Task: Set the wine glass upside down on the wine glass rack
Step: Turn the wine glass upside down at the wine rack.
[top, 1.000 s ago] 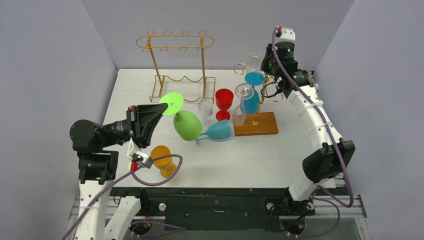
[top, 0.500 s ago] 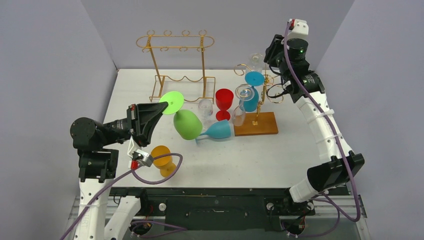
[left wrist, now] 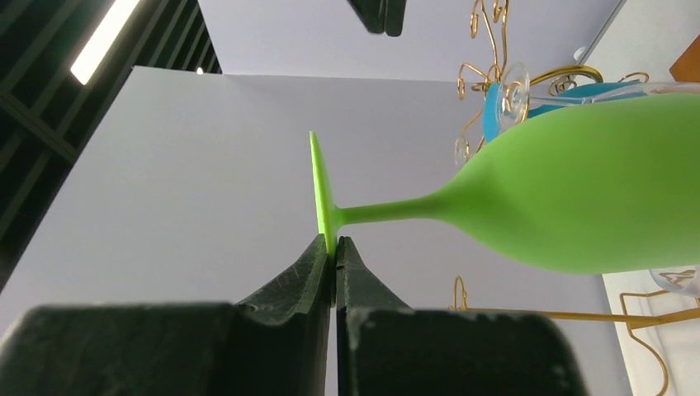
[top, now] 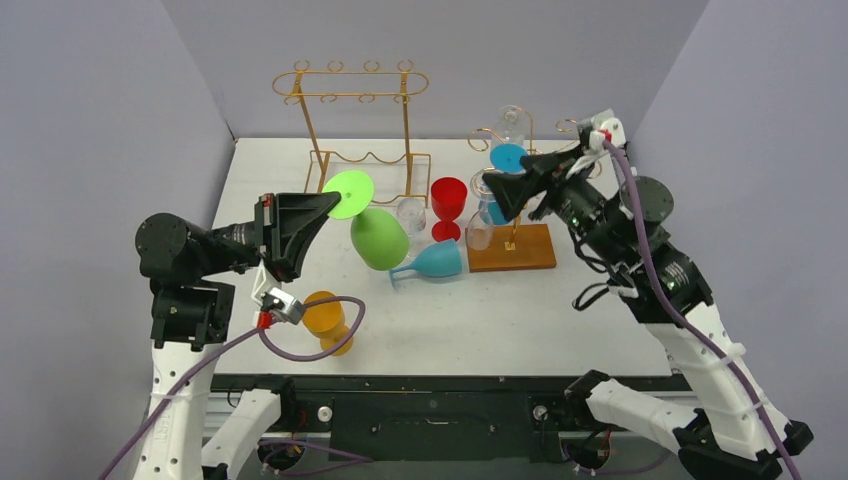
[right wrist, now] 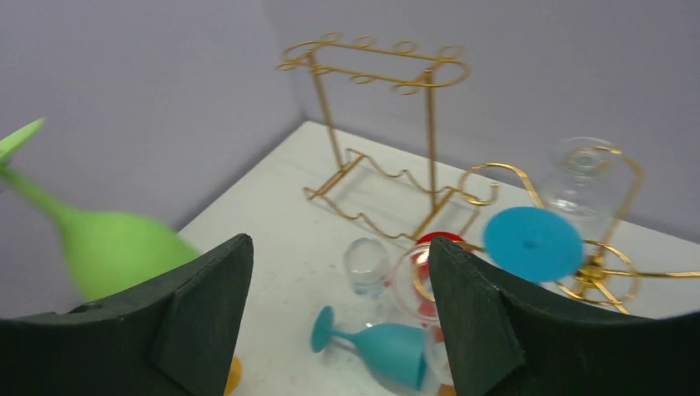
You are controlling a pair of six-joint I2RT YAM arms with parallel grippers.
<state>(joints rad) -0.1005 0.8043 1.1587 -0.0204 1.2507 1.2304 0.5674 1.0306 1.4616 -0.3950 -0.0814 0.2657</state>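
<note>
Left wrist view gives us the green glass (left wrist: 578, 198) best: its stem runs sideways, with the thin disc of the foot standing on edge. The left end effector (left wrist: 334, 247) is clenched on the rim of that foot, both fingers pressed flat against it. The bowl points away from the fingers.

From the top view we see the glass held out to the right of the left end effector, foot toward the back and bowl toward the front. It lies over the counter (top: 480, 320), in front of the base of the tall rack (top: 350, 95). The bowl is well clear of the counter.

Just right of the bowl stands a small clear glass (top: 411, 213). A teal glass (top: 435, 260) lies on its side, on the counter well below the bowl. A red glass (top: 448, 200) stands upright beyond these.

Further right is the small rack (top: 520, 250) on its wooden base, with a blue glass (top: 503, 160) hanging upside down on it and clear glasses beside that.

The right end effector (top: 500, 188) hovers at this rack with its jaws spread wide. The right wrist view shows nothing between them.

An orange glass (top: 325, 315) sits near the front, under the left arm.
</note>
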